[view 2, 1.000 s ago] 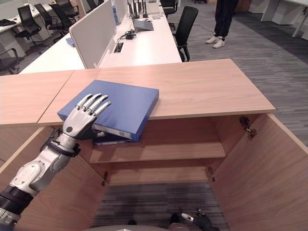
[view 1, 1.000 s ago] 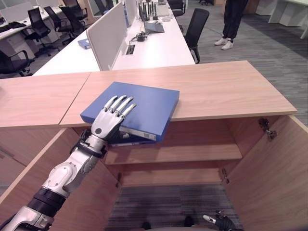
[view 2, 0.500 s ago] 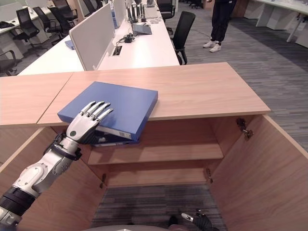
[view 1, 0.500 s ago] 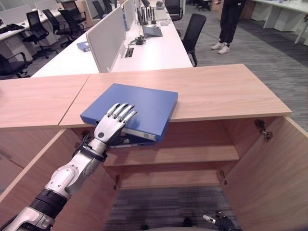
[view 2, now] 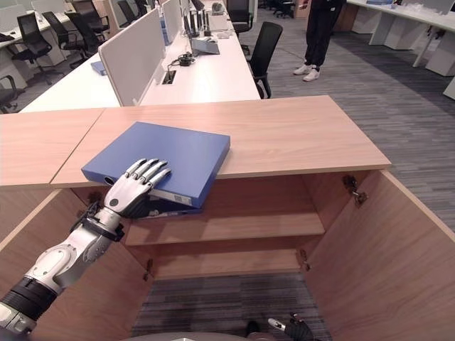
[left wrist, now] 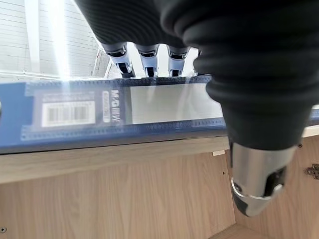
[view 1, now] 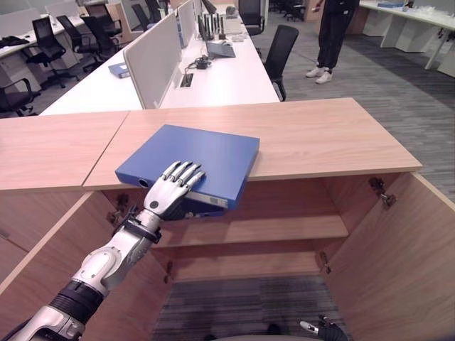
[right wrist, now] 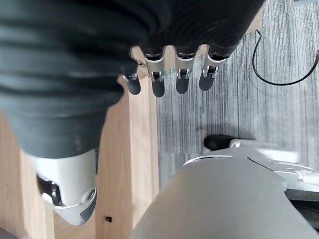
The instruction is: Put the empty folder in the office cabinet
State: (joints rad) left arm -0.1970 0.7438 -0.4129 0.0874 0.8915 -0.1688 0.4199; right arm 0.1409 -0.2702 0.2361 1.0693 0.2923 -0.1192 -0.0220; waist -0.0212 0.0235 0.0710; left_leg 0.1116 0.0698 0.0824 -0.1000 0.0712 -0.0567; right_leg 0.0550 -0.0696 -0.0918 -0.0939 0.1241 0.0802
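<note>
A blue folder (view 1: pixel 206 153) lies flat on the wooden cabinet top (view 1: pixel 320 135), its labelled spine (left wrist: pixel 124 107) sticking out over the front edge. My left hand (view 1: pixel 167 195) is at that near edge. Its fingers (left wrist: pixel 149 62) rest nearly straight on the cover, and its thumb (left wrist: pixel 254 184) hangs below the spine, apart from it. The hand is open. Under the top, the cabinet stands open with another blue folder on the shelf (view 1: pixel 270 227) inside. My right hand (view 1: pixel 323 328) hangs low near the floor, its fingers (right wrist: pixel 182 74) relaxed and holding nothing.
The cabinet's doors stand swung out on the right (view 1: pixel 412 249) and the left (view 1: pixel 43 270). Behind the cabinet is a white desk (view 1: pixel 220 74) with a divider panel and a black chair (view 1: pixel 281 46). A person (view 1: pixel 330 35) stands on the carpet beyond.
My left hand has moved lower at the folder's near edge. The folder stays where it was; the camera has shifted a little.
</note>
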